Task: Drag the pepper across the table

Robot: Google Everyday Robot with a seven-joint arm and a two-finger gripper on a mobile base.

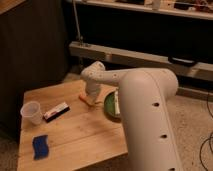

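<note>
Wood table (75,135): one pepper (85,100), one cup (31,112); gripper (91,98) jaws closed on pepper.

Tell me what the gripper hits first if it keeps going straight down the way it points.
The gripper points down at the table; the pepper is held in it, so probably the table first, though contact may already exist.

High single view behind the arm (150,115), angled down at the table (75,135) (claw (91,100) mid-frame, closed).
</note>
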